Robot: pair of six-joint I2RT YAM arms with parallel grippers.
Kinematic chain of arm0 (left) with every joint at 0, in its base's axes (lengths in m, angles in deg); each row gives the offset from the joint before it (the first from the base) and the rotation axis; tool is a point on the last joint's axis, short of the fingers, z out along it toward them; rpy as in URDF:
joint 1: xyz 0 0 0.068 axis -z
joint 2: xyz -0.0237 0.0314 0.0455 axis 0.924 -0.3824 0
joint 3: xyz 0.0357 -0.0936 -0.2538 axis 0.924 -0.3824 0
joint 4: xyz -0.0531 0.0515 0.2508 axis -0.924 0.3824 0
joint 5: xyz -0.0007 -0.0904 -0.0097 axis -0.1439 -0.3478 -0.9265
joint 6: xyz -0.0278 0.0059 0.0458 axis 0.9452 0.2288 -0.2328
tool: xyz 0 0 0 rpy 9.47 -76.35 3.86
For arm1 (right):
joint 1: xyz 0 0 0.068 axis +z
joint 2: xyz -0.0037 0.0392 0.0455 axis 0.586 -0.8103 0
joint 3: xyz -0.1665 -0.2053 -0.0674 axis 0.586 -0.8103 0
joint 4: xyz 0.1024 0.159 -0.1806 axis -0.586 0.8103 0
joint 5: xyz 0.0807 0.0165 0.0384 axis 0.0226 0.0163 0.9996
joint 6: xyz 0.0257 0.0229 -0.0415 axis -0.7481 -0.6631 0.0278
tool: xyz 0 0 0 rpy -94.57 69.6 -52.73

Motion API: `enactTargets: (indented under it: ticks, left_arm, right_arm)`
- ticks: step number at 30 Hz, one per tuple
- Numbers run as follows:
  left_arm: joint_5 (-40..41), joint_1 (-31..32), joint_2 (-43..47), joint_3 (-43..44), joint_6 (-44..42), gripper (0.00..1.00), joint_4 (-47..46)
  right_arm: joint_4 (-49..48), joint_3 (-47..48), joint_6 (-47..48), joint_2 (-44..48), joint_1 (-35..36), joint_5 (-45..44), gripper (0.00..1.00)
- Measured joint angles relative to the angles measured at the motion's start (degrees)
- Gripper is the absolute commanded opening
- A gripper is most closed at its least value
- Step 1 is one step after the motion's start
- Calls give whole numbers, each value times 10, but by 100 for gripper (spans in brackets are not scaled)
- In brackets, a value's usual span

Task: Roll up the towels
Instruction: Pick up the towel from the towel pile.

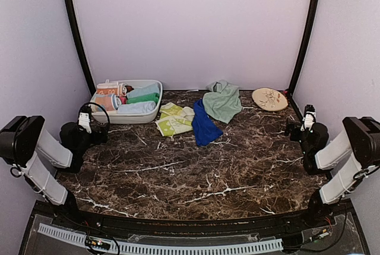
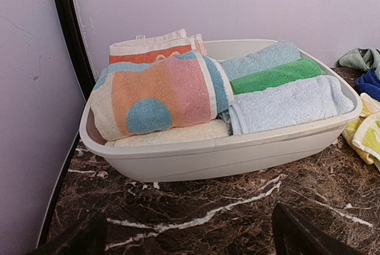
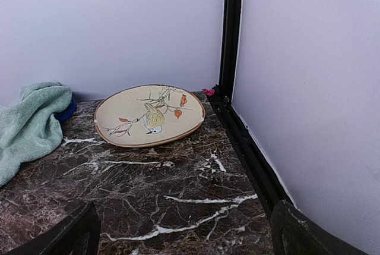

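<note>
on the marble surface, three towels lie unrolled

toward the far middle of the dark brown marble surface three loose cloths lie in a crumpled row. the blue towel is in the centre, long, running from the back toward the arms. the mint green towel is bunched at its right and covers its far end. the yellow-green towel lies flat and creased at its left, touching it. none of the three is rolled.

at the far left stands a white tub, just beside the yellow-green towel. it is packed with rolled cloths: a striped roll in peach, pink and blue with a blue dot at the front left, a pale blue roll at the front right, a green roll behind that, and another pale blue one further back. an orange-and-cream cloth is at the rear.

at the far right corner a round beige plate painted with a bird on a branch lies flat, near the mint green towel but apart from it.

the left pincer faces the tub from close by, fingers wide apart and holding nothing. the right pincer faces the plate, fingers likewise spread and empty. both arms are folded back at the sides, well apart from the loose towels.
</note>
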Motion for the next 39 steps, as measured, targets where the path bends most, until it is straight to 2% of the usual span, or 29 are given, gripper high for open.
enactTargets:
  ticks: [6, 8, 10, 15, 18, 20, 23, 25, 29, 34, 39]
  left_arm:
    - [-1, 0, 3, 5, 0, 99, 18]
    - [-1, 0, 23, 44, 0, 99, 103]
    - [-1, 0, 43, 124, -2, 99, 218]
    - [-27, 0, 62, 341, -19, 99, 462]
    - [-56, -3, 63, 436, -30, 99, 601]
    - [-71, -3, 60, 476, -37, 98, 685]
    - [-86, -3, 49, 518, -57, 96, 795]
    - [-92, -4, 44, 528, -71, 95, 850]
    - [-99, -12, 42, 529, -90, 92, 934]
    - [-111, -20, 43, 529, -110, 90, 992]
    - [-116, -22, 54, 529, -133, 89, 1029]
  right_arm:
    - [0, 0, 0, 0, 0, 0, 100]
    - [2, 0, -2, 1, 0, -4, 100]
    - [33, 8, -12, 14, 0, -24, 100]
    - [205, 96, -49, 131, -2, -92, 100]
    - [303, 167, -115, 191, -7, -106, 100]
    - [365, 219, -153, 204, -12, -99, 100]
    - [428, 292, -178, 194, -5, -27, 100]
    - [472, 335, -176, 171, 42, -12, 99]
    - [550, 424, -151, 84, 198, -23, 87]
    - [652, 554, -135, -87, 362, -64, 78]
    - [732, 658, -140, -228, 441, -89, 72]
